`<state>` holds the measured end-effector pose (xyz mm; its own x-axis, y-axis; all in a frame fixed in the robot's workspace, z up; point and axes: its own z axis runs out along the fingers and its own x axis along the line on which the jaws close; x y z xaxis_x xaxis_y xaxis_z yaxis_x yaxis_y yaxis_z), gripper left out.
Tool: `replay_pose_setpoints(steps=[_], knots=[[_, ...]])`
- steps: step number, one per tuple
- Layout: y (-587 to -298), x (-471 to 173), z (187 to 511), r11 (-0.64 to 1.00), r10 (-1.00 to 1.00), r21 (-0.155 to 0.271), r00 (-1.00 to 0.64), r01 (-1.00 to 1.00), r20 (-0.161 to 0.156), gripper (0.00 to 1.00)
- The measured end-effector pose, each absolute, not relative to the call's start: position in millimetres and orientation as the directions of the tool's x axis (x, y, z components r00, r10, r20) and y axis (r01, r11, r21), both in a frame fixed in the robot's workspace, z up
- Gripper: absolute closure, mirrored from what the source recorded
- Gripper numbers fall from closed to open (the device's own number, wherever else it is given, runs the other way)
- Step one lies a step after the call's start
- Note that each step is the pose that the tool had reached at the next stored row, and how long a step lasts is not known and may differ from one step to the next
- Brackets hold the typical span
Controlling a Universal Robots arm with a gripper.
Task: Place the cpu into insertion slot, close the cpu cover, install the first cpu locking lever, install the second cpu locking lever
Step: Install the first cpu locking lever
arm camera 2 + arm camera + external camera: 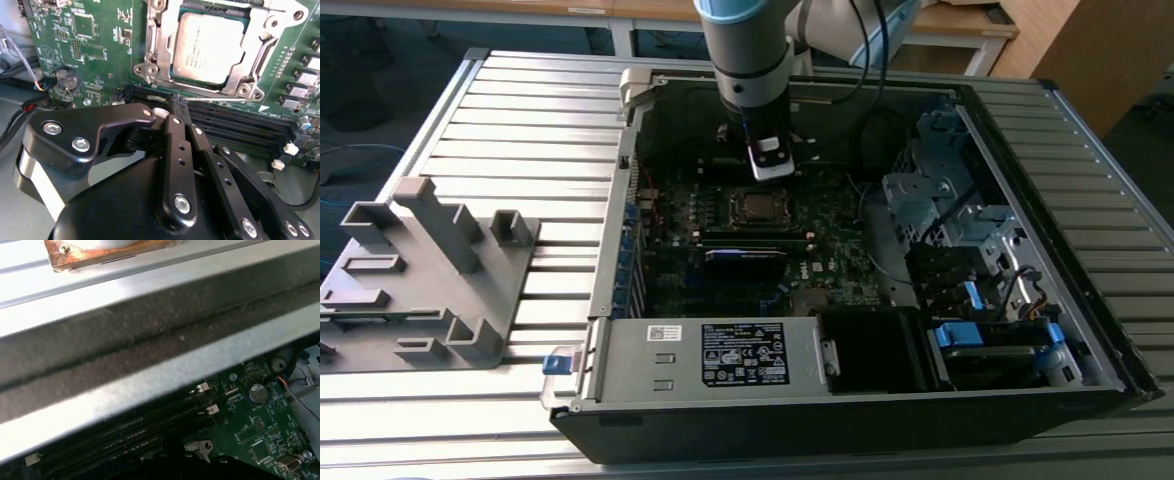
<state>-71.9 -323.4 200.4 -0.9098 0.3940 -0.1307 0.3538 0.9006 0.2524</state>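
- Nearest the camera in the exterior view, the silver power-supply box (720,355) lies at six o'clock inside the open computer case (854,425), which rests on the slatted bench (520,130).
- A grey plastic fixture (420,270) stands on the bench at nine o'clock from the case, apart from it.
- Farther in lies the green motherboard (674,215), with the insertion slot (215,8) near its middle.
- The cpu (210,47) sits in the insertion slot, its dull silver face up.
- The cpu cover (152,45) lies flat down over the chip, and its square window frames the metal face.
- In the exterior view the pincer (771,172) hangs at twelve o'clock from the slot, just beside it.
- In the second wrist view the pincer (179,102) has its black fingers (175,150) seemingly pressed together, with nothing between them.
- Its tips hang over the long black memory slots (240,125), near a thin metal rod (225,98) that runs along the socket's edge.
- A coin battery (65,79) sits on the board, well apart from the cpu.
- Farthest back, the arm (747,50) comes in from twelve o'clock.
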Motion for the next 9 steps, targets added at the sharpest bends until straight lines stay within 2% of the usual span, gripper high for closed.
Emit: replay_pose_setpoints(steps=[9], knots=[[-327.1,-71.9,198.5,0.901,0.394,0.252,-0.910,0.354,-0.131,0.89]])
